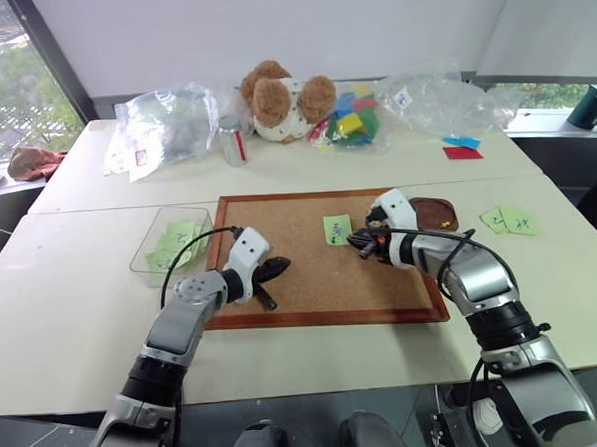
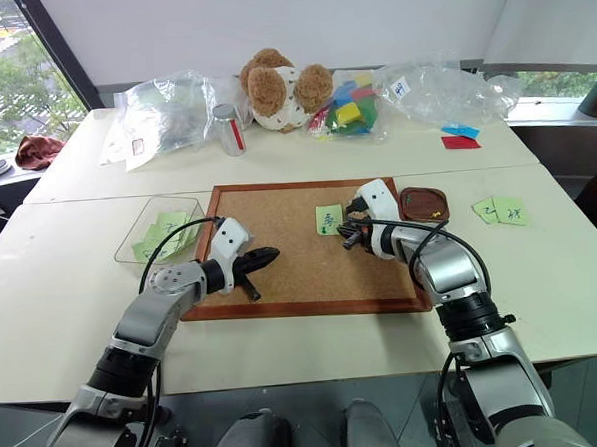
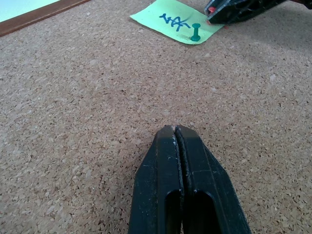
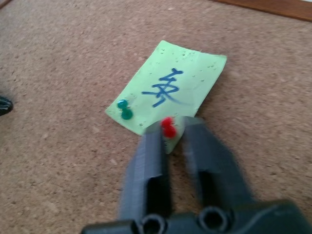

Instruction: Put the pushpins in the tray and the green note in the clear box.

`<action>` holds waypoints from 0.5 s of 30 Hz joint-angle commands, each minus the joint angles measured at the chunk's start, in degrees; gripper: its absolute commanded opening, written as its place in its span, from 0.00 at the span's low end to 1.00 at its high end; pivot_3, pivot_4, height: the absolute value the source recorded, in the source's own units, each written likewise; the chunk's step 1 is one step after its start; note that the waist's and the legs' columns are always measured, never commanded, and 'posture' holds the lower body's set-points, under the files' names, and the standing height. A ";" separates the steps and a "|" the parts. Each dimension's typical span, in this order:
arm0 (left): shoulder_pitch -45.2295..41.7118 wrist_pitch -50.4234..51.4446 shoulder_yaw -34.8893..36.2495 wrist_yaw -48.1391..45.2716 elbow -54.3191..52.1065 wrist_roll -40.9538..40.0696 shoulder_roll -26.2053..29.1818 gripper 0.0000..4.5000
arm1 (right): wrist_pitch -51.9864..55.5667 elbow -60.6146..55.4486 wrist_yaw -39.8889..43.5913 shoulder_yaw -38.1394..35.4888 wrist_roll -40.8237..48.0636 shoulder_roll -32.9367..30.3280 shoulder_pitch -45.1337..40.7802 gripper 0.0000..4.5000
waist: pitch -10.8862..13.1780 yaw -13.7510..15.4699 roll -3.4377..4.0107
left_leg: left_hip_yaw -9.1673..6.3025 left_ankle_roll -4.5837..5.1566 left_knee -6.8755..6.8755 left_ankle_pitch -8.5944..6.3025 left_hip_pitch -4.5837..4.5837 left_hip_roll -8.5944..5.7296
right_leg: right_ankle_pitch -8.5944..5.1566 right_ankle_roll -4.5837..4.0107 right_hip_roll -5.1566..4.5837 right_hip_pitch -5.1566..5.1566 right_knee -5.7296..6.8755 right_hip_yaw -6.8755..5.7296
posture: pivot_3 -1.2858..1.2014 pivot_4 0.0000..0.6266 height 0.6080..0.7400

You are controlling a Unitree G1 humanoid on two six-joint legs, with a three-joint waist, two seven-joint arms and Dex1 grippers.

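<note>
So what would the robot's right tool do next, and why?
Probably lift straight off the corkboard. The right tool looks closed on the red pushpin in the green note; a green pushpin remains. The tray lies just beyond.
</note>
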 commanded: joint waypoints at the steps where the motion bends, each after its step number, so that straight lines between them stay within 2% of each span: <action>1: 1.76 1.35 -1.16 -0.11 1.54 1.18 0.57 0.00 | -0.35 -2.57 0.03 -1.21 0.05 -0.21 -1.71 0.02 | 0.00 -0.01 0.00 | 0.00 0.00 0.00 0.00 0.00 0.00 | 0.00 0.00 0.00 0.00 0.00 0.00 | 0.52 0.24 1.00; 6: 1.91 1.49 -1.66 -0.26 1.97 1.30 0.37 0.00 | 1.93 -6.19 0.28 -1.80 0.73 -1.15 -1.83 0.02 | 0.01 0.01 0.01 | 0.00 0.00 0.00 0.00 0.00 0.00 | 0.00 0.00 0.00 0.00 -0.01 0.00 | 0.52 0.24 1.00; 15: 2.41 1.83 -2.26 -0.50 2.13 1.38 0.41 0.00 | 7.43 -12.46 -0.55 -8.46 3.72 -4.26 -3.84 0.02 | 0.00 0.05 0.01 | -0.02 0.01 -0.03 -0.01 0.00 0.00 | 0.00 -0.01 -0.01 0.02 -0.05 0.00 | 0.52 0.24 1.00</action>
